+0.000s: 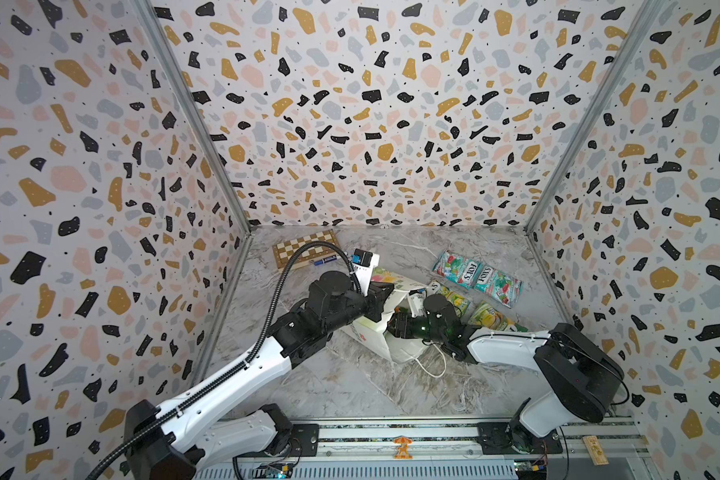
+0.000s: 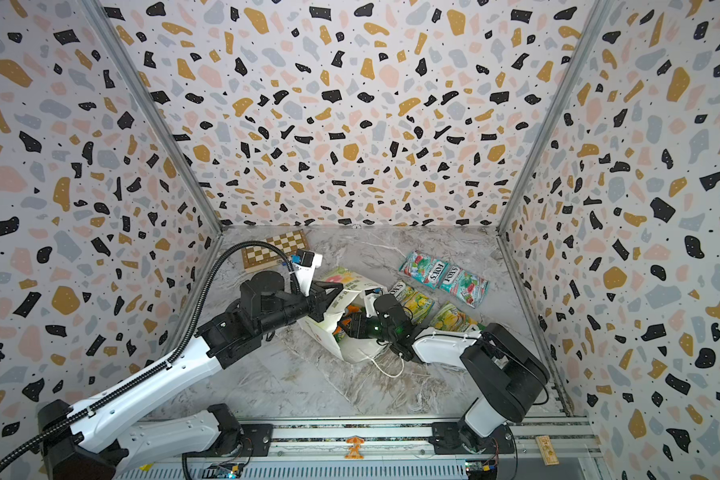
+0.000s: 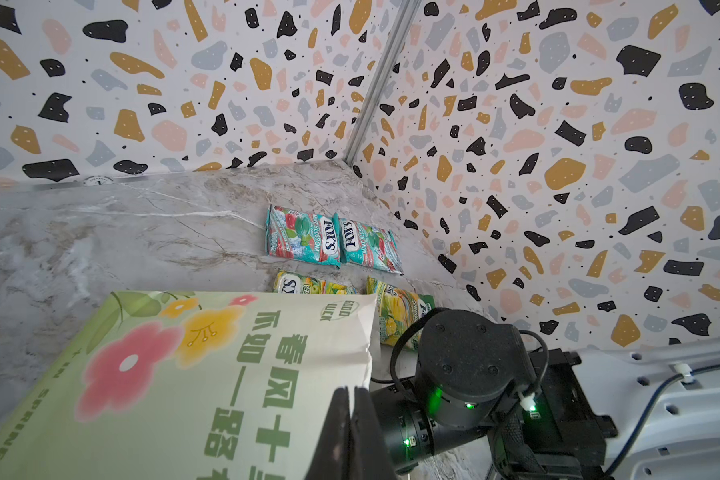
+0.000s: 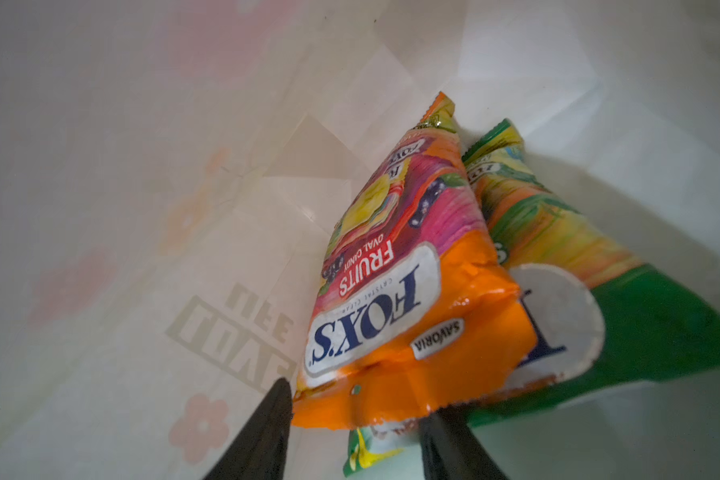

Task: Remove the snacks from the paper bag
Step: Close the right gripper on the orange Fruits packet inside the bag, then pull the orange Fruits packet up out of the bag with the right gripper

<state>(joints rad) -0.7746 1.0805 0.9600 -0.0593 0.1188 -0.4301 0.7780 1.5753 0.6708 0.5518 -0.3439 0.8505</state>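
Your step in hand looked to be the grab on the orange packet (image 4: 395, 299) inside the paper bag (image 3: 163, 374). To do it well, you needed to push the right gripper (image 4: 358, 399) a little deeper, so the fingers closed over the packet's crimped end and not just its ragged edge. Then you needed to draw it straight back through the mouth without snagging the paper wall. Glossy foil would likely slip out of a shallow bite.

Your right gripper was spread, a finger on either side of the orange packet's near end; I could not tell that it had bitten yet. A green packet (image 4: 599, 291) lay right against the orange one, so a careless close might have caught both.

Your left gripper (image 1: 385, 291) was pressed together on the bag's upper rim, propping the mouth open. The bag lay on its side on the bench (image 1: 350, 386). Outside it, two teal packets (image 1: 458, 266) lay side by side toward the back. Two green-and-yellow packets (image 1: 491, 318) lay near the bag's mouth, beside your right arm.
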